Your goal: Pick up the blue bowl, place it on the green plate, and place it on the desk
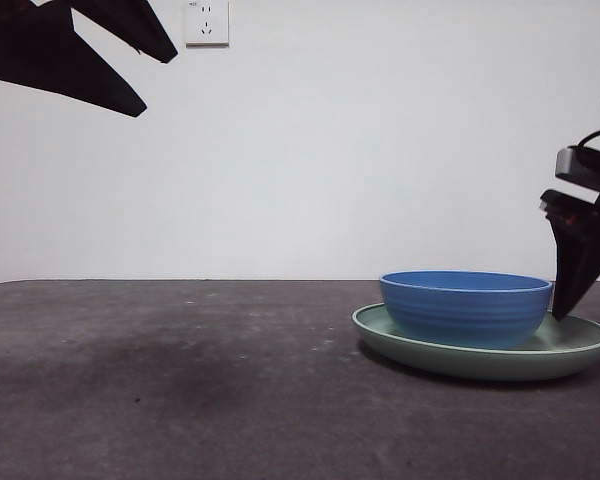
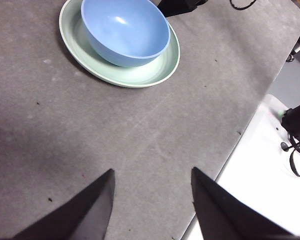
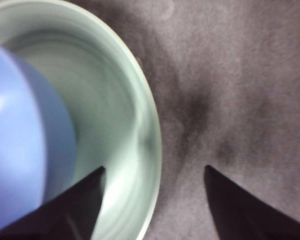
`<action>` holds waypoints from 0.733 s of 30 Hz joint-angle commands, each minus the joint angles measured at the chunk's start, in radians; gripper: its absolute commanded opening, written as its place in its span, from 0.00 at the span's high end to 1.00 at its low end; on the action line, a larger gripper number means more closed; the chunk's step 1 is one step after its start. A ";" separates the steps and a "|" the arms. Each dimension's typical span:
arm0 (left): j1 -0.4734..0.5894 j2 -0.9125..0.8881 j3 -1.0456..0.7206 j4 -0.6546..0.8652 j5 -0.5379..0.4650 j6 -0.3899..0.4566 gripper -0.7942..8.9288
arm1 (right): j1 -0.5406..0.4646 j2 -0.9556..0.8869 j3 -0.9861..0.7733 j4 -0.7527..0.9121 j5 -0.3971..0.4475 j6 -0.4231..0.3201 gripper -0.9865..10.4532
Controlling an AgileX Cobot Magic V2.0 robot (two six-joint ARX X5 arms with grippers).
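The plate lies on the desk, at about 4 o'clock in the front view. The bowl sits in the plate, empty, a bit off-middle. The right gripper is nearer: its jaws are wide open, hold nothing, and straddle the plate's rim, with the bowl at 9 o'clock from them. The left gripper waits high and far off, jaws open and empty too.

Right gripper hangs low, jaws apart; left gripper (jaws likewise spread) waits high.
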 commanded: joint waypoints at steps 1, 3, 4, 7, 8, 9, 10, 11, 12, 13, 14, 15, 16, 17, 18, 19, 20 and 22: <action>-0.006 0.003 0.010 0.010 0.008 0.013 0.66 | 0.002 0.030 0.016 0.020 -0.013 0.009 0.71; -0.006 0.003 0.010 0.010 0.008 0.013 0.66 | 0.002 0.042 0.016 0.031 -0.026 0.010 0.75; -0.006 0.003 0.010 0.010 0.008 0.012 0.66 | 0.002 0.046 0.016 0.033 -0.028 0.010 0.76; -0.006 0.003 0.010 0.010 0.008 0.011 0.66 | 0.002 0.060 0.016 0.035 -0.031 0.010 0.79; -0.006 0.003 0.010 0.010 0.008 0.011 0.66 | 0.002 0.062 0.016 0.035 -0.031 0.010 0.80; -0.006 0.003 0.010 0.010 0.008 0.011 0.66 | 0.002 0.064 0.016 0.039 -0.032 0.010 0.80; -0.006 0.003 0.010 0.010 0.008 0.011 0.66 | 0.002 0.064 0.016 0.044 -0.032 0.010 0.82; -0.006 0.003 0.010 0.010 0.008 0.011 0.66 | 0.002 0.064 0.016 0.047 -0.032 0.010 0.85; -0.006 0.003 0.010 0.010 0.008 0.011 0.66 | 0.002 0.064 0.016 0.051 -0.031 0.010 0.88; -0.006 0.003 0.010 0.010 0.008 0.011 0.66 | 0.002 0.064 0.016 0.053 -0.031 0.010 0.91; -0.006 0.003 0.010 0.010 0.008 0.011 0.66 | 0.002 0.064 0.016 0.055 -0.031 0.011 0.91; -0.006 0.003 0.010 0.010 0.008 0.011 0.66 | 0.002 0.064 0.016 0.055 -0.031 0.013 0.91; -0.006 0.003 0.010 0.010 0.008 0.011 0.66 | 0.001 0.064 0.016 0.056 -0.031 0.014 0.91; -0.006 0.003 0.010 0.010 0.008 0.011 0.66 | 0.001 0.064 0.016 0.057 -0.031 0.016 0.91; -0.006 0.003 0.010 0.010 0.008 0.011 0.66 | 0.001 0.064 0.016 0.059 -0.031 0.023 0.91; -0.006 0.003 0.010 0.010 0.008 0.011 0.66 | 0.001 0.064 0.016 0.060 -0.031 0.029 0.91; -0.006 0.003 0.010 0.010 0.008 0.011 0.66 | 0.000 0.063 0.016 0.060 -0.032 0.037 0.91; -0.006 0.003 0.010 0.008 0.008 0.011 0.66 | -0.002 0.055 0.016 0.060 -0.041 0.045 0.91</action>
